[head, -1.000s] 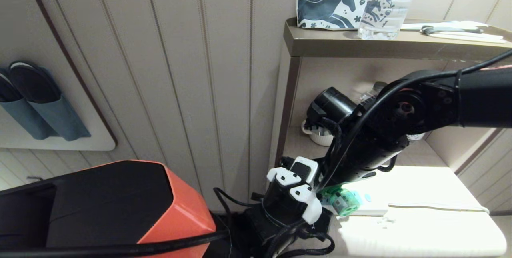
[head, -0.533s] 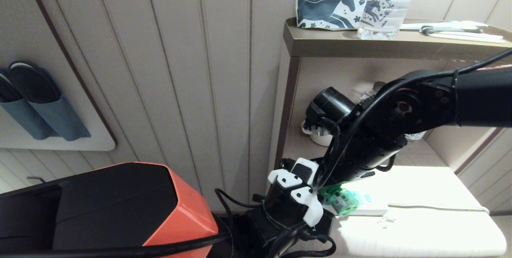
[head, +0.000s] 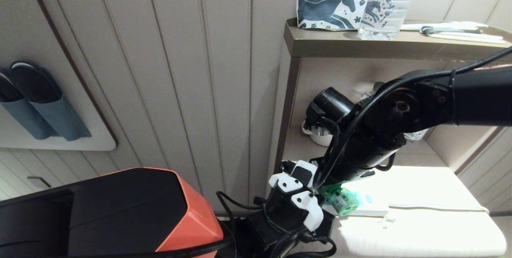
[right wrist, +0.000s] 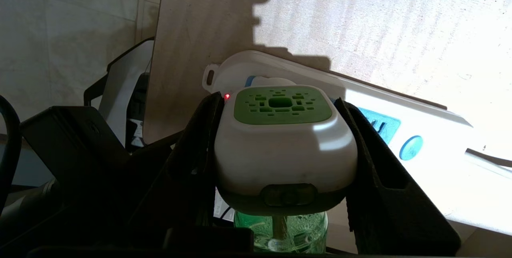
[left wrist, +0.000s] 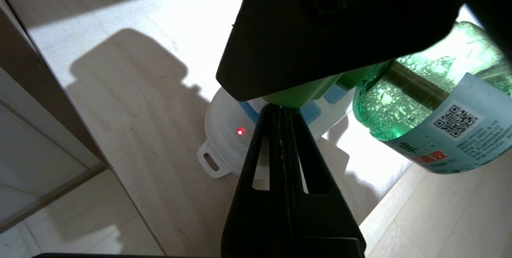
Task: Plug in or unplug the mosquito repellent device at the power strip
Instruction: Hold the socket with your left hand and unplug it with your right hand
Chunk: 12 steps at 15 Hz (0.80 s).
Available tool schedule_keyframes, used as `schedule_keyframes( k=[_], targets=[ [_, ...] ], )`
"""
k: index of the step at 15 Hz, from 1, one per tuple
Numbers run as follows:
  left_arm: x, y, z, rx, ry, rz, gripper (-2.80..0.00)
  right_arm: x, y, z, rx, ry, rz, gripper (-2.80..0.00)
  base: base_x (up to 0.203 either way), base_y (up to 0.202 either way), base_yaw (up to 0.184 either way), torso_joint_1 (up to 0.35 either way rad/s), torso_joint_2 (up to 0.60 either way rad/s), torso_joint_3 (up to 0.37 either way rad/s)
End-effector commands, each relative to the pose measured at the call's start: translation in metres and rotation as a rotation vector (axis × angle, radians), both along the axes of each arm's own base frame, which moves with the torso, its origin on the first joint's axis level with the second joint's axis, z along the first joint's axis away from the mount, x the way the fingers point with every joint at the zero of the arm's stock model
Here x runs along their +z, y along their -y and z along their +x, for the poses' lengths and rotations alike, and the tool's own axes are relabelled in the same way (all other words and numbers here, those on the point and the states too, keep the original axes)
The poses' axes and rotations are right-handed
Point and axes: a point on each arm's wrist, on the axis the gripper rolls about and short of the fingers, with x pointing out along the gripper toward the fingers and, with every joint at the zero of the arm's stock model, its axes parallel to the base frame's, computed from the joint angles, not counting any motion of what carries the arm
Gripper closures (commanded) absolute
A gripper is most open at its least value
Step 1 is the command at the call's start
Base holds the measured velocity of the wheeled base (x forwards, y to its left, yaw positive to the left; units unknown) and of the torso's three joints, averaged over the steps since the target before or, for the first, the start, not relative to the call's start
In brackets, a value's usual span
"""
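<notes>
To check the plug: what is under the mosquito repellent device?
The power strip lies under the mosquito repellent device, which the right gripper clamps. The prongs and the socket beneath are covered.

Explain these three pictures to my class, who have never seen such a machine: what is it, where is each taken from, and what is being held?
This is a two-armed robot. The wide picture comes from a camera on its head, looking down at a pale low shelf. The other two come from cameras on its wrists, just behind the fingers.

On the shelf lies a long white plastic power strip with light-blue socket faces, its small red light on. The right gripper has one black finger on each side of a small mosquito repellent device, white with a green vented cap and a translucent green bottle, right at the strip. The left gripper, fingers together, sits beside it by the strip's rounded end.

Whether the plug is fully in cannot be seen.
</notes>
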Motion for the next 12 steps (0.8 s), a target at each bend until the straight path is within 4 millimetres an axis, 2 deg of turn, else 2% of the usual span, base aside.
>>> schedule_keyframes(
  k=[1, 12],
  targets=[
    [-0.01, 0.0, 0.0, 0.0, -0.015, 0.027, 0.0, 0.007, 0.001, -0.002, 0.0, 0.019, 0.013, 0.0, 0.0, 0.0, 0.0, 0.0, 0.0, 0.0],
    [-0.018, 0.001, -0.002, -0.009, -0.026, 0.05, 0.0, 0.024, 0.006, -0.008, 0.001, 0.055, 0.037, 0.0, 0.0, 0.0, 0.0, 0.0, 0.0, 0.0]
  ],
)
